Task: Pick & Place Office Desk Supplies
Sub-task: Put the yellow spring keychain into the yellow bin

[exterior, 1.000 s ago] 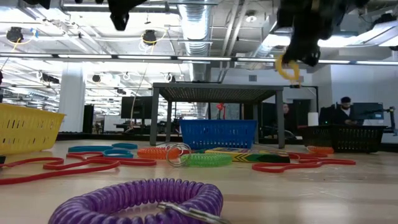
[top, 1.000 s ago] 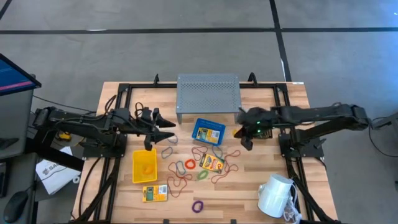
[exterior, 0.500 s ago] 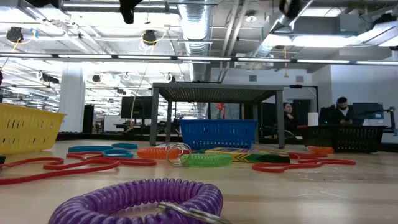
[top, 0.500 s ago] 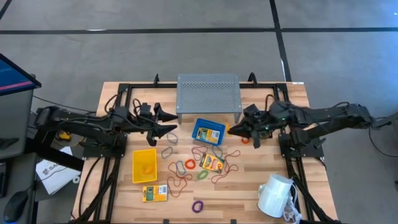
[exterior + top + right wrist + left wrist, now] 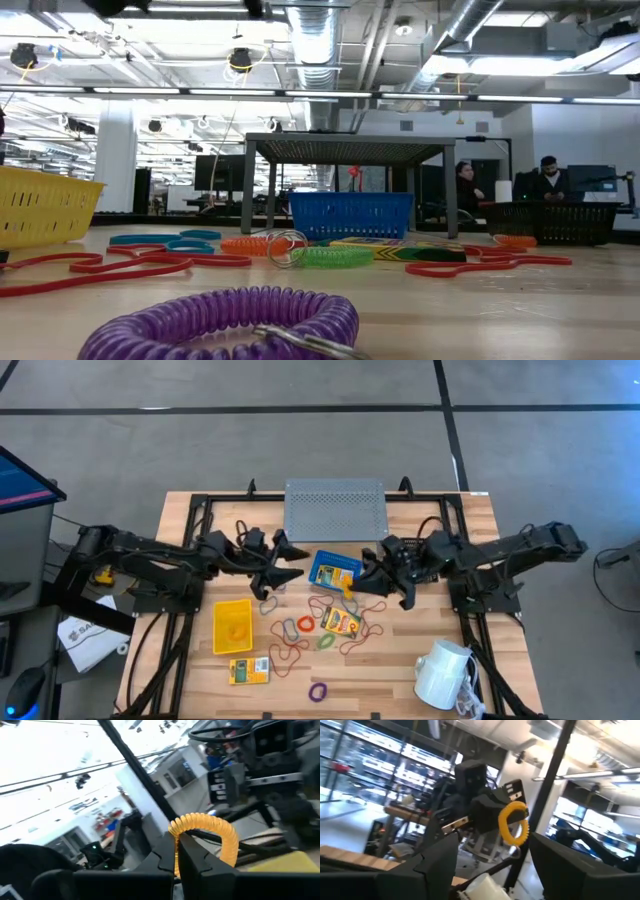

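From the high view, both arms are reaching in toward the middle of the tabletop. The right gripper [image 5: 352, 582] has its jaws clenched on a small yellow coiled loop [image 5: 348, 588], hanging just beside the small blue plastic bin [image 5: 335, 571], on its right side. The left gripper [image 5: 290, 561] sits with jaws wide apart and nothing in them, off the blue bin's left side. The rest of the thin loops are scattered between the bin and the front edge, and the yellow plastic bin [image 5: 232, 626] is toward the front left.

Low view: neither gripper shows; a purple coiled loop [image 5: 225, 320] lies up front, with the blue bin well behind it.

Left wrist view: spread dark fingers [image 5: 440, 862], and beyond them the other arm carrying the yellow loop.

Right wrist view: jaws pinch only a thin section of the coil.

My worry: that skinny pinch could let the loop swing or slip and land outside a bin. The two arms are also close enough to bump.
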